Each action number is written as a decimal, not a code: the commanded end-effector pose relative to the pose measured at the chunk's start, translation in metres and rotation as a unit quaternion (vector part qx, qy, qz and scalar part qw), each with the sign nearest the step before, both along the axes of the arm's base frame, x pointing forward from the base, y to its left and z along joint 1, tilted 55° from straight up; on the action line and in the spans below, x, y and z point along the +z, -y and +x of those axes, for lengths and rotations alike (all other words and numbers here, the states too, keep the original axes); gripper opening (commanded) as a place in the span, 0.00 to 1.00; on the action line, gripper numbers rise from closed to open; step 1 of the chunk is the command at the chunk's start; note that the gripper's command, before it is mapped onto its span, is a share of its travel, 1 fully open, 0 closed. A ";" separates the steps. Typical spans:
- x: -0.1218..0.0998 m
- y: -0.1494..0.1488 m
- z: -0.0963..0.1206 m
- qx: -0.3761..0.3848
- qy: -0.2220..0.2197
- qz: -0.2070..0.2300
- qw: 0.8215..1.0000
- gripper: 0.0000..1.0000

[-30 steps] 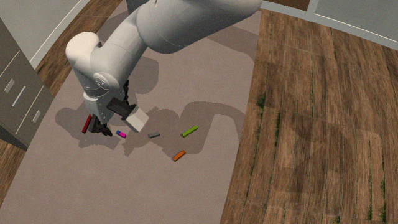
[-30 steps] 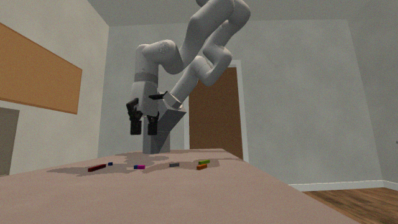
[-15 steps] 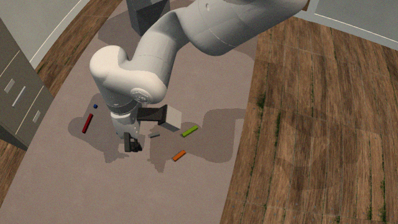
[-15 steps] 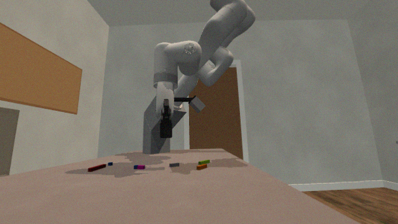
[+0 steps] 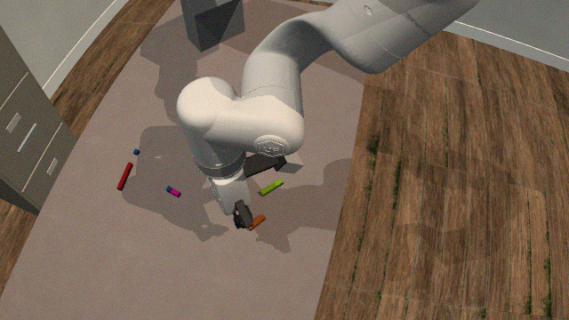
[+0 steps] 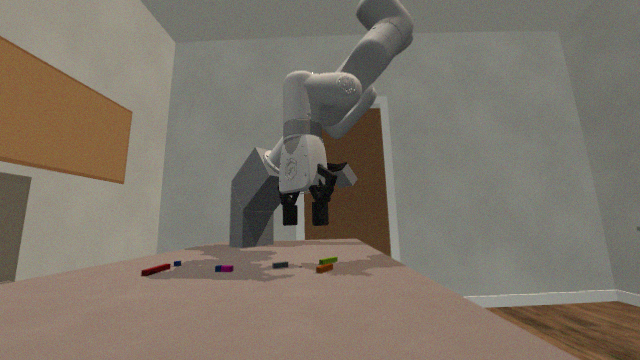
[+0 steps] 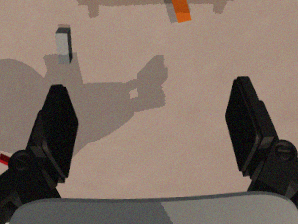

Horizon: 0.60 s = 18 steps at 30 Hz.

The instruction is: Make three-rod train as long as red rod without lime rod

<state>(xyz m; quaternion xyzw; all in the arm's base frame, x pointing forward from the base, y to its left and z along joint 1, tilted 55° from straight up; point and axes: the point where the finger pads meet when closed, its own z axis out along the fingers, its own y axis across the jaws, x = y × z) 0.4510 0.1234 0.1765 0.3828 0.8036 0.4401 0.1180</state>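
Train [image 5: 173, 191] [image 6: 224, 268] awaits its orange rod [image 5: 258, 221] [image 6: 324, 268] [image 7: 181, 10]

Seen from above, the magenta rod [image 5: 175, 192] [image 6: 227, 268] lies at four o'clock of its blue neighbour [image 5: 169, 189] [image 6: 218, 268], apparently end to end. Orange lies farther off, also towards four o'clock; its four should complete red's [image 5: 124, 176] [image 6: 156, 270] [image 7: 4, 159] seven. The claw [image 5: 242, 215] [image 6: 305, 215] [image 7: 150, 99] hangs wide open, holding nothing, presumably to fetch it. Grey [image 6: 280, 265] [image 7: 63, 44] sits apart, being surplus.
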 end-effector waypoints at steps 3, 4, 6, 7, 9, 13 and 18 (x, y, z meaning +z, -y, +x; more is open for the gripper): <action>0.018 -0.027 -0.008 0.062 0.076 -0.061 0.993 1.00; 0.019 -0.030 -0.008 0.068 0.082 -0.066 0.992 1.00; 0.019 -0.030 -0.009 0.070 0.084 -0.067 0.992 1.00; 0.019 -0.030 -0.009 0.070 0.084 -0.067 0.992 0.24; 0.019 -0.030 -0.009 0.070 0.084 -0.067 0.992 0.24; 0.019 -0.030 -0.009 0.070 0.084 -0.067 0.992 0.24; 0.019 -0.030 -0.009 0.070 0.084 -0.067 0.992 0.24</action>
